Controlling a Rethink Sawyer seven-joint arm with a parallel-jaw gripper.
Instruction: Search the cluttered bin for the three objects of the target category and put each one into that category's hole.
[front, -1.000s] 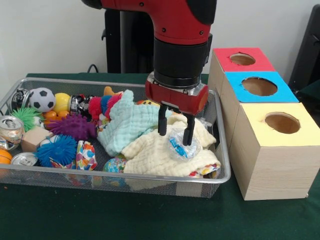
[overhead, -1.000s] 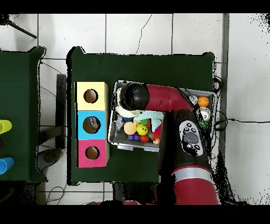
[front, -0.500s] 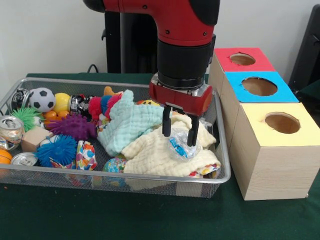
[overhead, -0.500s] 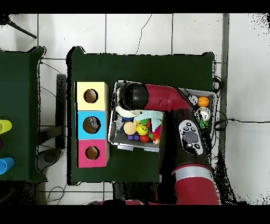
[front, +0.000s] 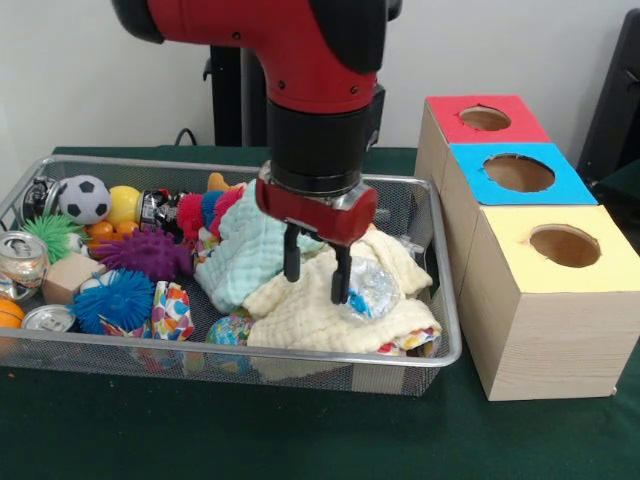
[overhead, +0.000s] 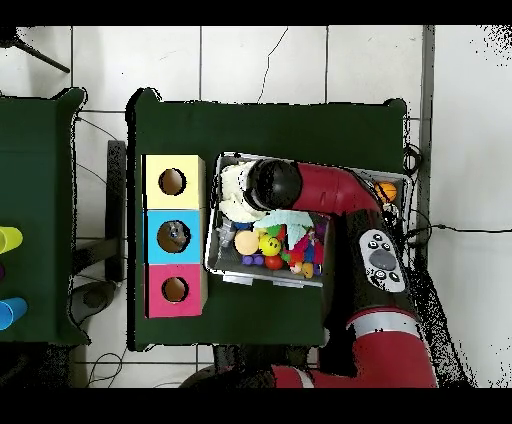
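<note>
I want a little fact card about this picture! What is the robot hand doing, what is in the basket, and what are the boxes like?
gripper: black-fingered red gripper, open, empty, over the cloths
beside it: clear crumpled plastic wrapper with blue print, lying on the pale yellow cloth
basket: silver wire mesh bin
other toys: purple spiky ball, black-and-white soccer ball
boxes: three wooden boxes with round holes, topped red, blue, yellow

Open pincer (front: 316, 275) over yellow cloth (front: 320, 310)
</note>
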